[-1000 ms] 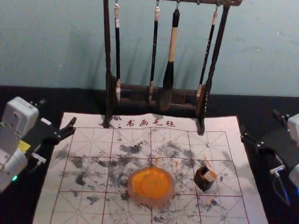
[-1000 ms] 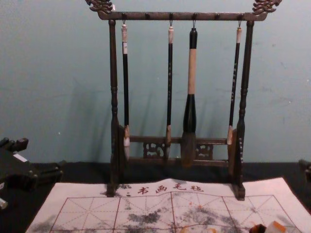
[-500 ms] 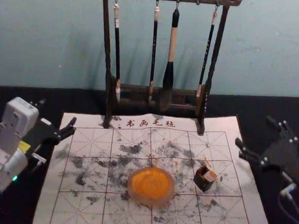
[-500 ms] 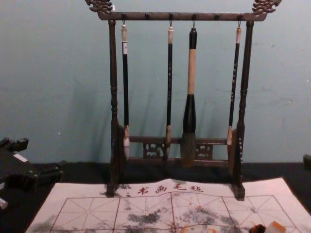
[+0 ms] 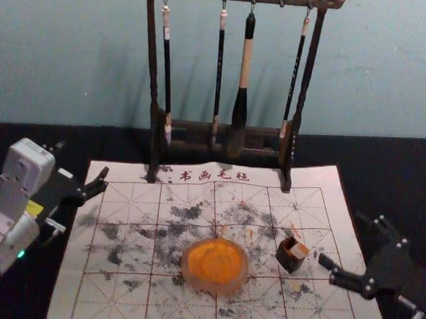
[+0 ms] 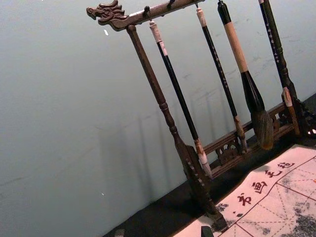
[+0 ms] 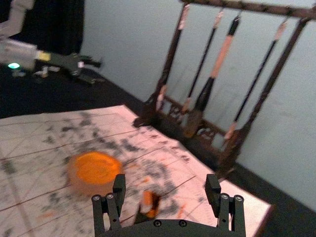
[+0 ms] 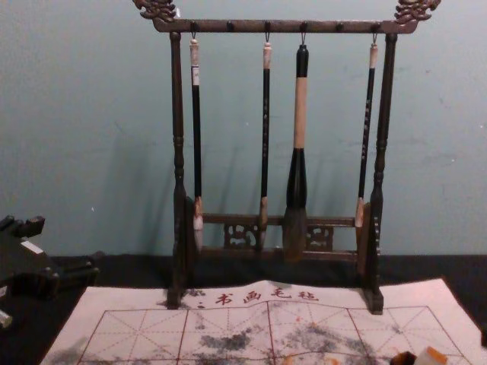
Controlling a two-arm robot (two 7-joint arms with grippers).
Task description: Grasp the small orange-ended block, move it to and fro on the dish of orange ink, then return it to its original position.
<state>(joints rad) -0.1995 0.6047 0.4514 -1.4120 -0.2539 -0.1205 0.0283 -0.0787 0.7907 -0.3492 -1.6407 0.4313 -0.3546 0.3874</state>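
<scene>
The dish of orange ink (image 5: 215, 266) lies mid-mat. To its right, the small block (image 5: 299, 249) leans in a little dark square holder (image 5: 290, 262), its pale side and orange end showing. My right gripper (image 5: 340, 237) is open over the mat's right edge, to the right of the holder. In the right wrist view, my right gripper (image 7: 166, 185) has its fingers wide apart with nothing gripped; the block (image 7: 147, 199) is beyond them, and the dish (image 7: 96, 169) is farther off. My left gripper (image 5: 83, 160), parked by the mat's back left, is open.
A wooden rack (image 5: 222, 130) with several hanging brushes stands behind, its feet on the mat's back edge. The stained, grid-printed mat (image 5: 118, 291) lies on the black table (image 5: 26, 135), under the dish and holder.
My right gripper has come in from the far right, moving left and toward the near side, closer to the holder. The left arm, block and dish have stayed put.
</scene>
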